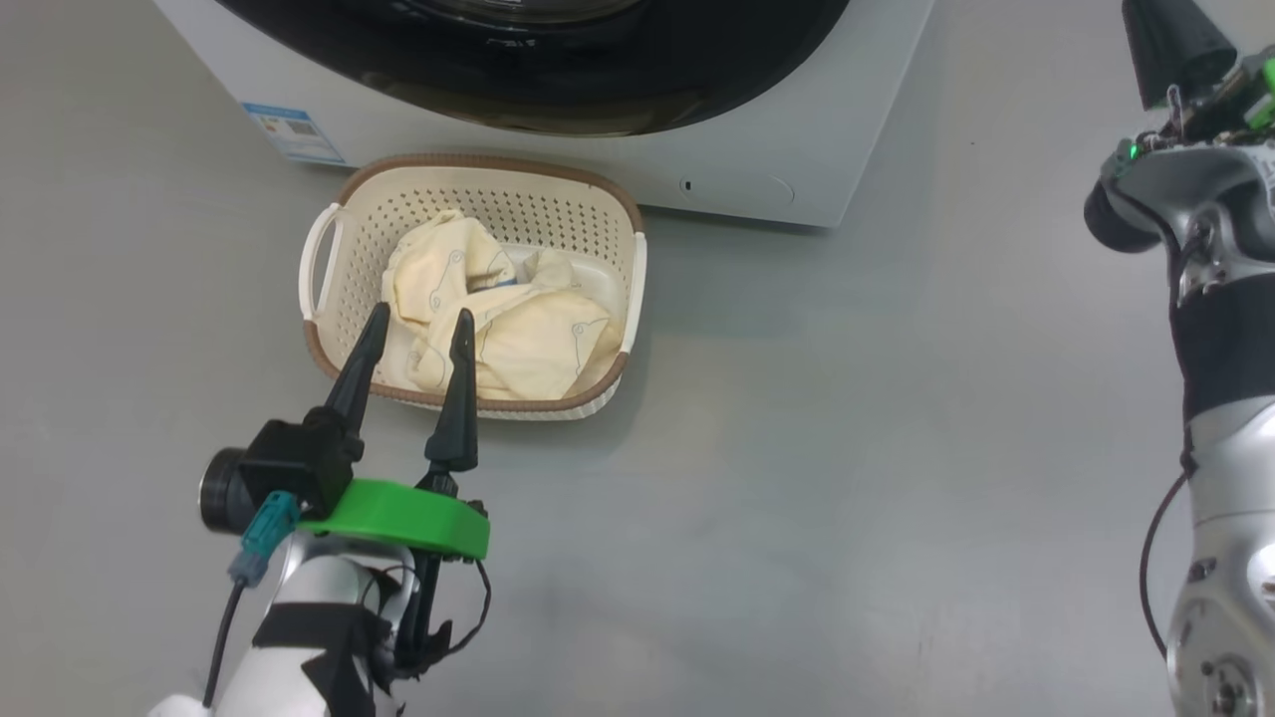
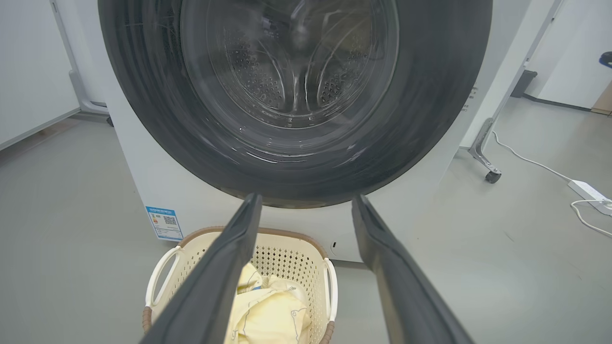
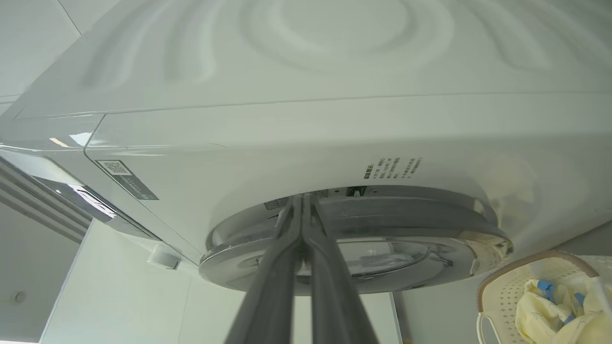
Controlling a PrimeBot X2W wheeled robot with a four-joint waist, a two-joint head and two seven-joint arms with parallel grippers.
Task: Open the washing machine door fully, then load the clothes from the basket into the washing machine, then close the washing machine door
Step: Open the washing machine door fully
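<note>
Grey floor (image 2: 516, 267) — castor leg (image 2: 492, 175), seemingly a white power strip (image 2: 587, 190)

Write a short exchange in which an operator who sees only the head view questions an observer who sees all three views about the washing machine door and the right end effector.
Operator: From the head view I cannot tell whether the washing machine door is open. Is it?
Observer: It looks slightly ajar. In the right wrist view it stands a little off the washing machine, and in the left wrist view the steel drum shows through its glass.
Operator: Where do the right end effector's tips sit?
Observer: In the right wrist view the right end effector has its fingers pressed together, with the tips at the door's rim, where it stands off the white front.
</note>
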